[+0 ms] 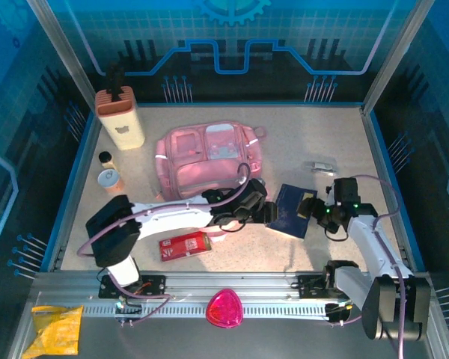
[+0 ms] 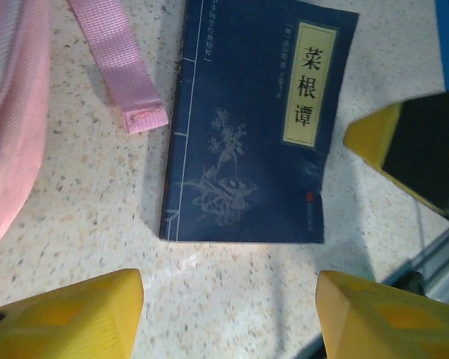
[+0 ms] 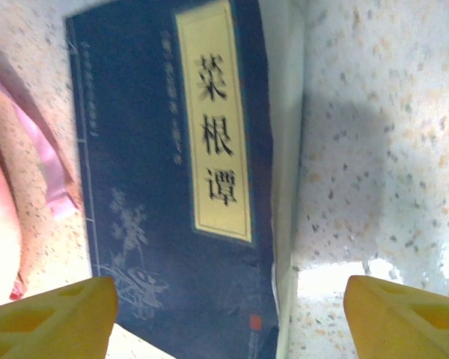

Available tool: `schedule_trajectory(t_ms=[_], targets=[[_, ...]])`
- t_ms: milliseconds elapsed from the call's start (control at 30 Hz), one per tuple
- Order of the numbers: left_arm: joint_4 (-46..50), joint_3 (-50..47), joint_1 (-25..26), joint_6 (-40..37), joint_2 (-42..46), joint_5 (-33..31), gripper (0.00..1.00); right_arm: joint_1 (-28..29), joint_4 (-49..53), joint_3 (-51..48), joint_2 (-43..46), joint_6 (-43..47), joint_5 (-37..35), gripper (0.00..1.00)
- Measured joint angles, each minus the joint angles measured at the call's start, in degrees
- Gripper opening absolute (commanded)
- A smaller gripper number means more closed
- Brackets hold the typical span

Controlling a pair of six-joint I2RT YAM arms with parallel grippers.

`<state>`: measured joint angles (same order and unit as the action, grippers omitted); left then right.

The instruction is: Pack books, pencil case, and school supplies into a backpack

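The navy book (image 1: 290, 211) with the pale title strip lies flat on the table (image 1: 299, 142), between the two arms. The left pincer (image 2: 228, 314) hovers at its 9 o'clock edge, fingers apart and holding nothing. The right pincer (image 3: 228, 318) hovers at its 3 o'clock edge, likewise apart and empty. The pink backpack (image 1: 209, 161) sits at the book's 10 o'clock, and the red pencil case (image 1: 185, 245) at its 8 o'clock.
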<state>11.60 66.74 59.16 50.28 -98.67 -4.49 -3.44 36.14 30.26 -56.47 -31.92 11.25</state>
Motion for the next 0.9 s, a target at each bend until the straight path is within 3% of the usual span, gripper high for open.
schedule_trajectory(t_ms=[300,633,900], targets=[[-1.2,7.9,0.0,0.9,-13.2,0.0,0.49,0.4,-1.4,-4.2,-1.1,-2.8,1.5,0.53],[-0.7,13.5,-0.1,0.8,-20.5,-0.2,0.38,2.7,-4.2,-5.2,-2.7,-4.1,1.5,0.51],[0.2,14.0,-0.4,0.9,-21.2,-0.4,0.31,3.9,-6.1,-5.2,-4.5,-4.6,2.3,0.46]])
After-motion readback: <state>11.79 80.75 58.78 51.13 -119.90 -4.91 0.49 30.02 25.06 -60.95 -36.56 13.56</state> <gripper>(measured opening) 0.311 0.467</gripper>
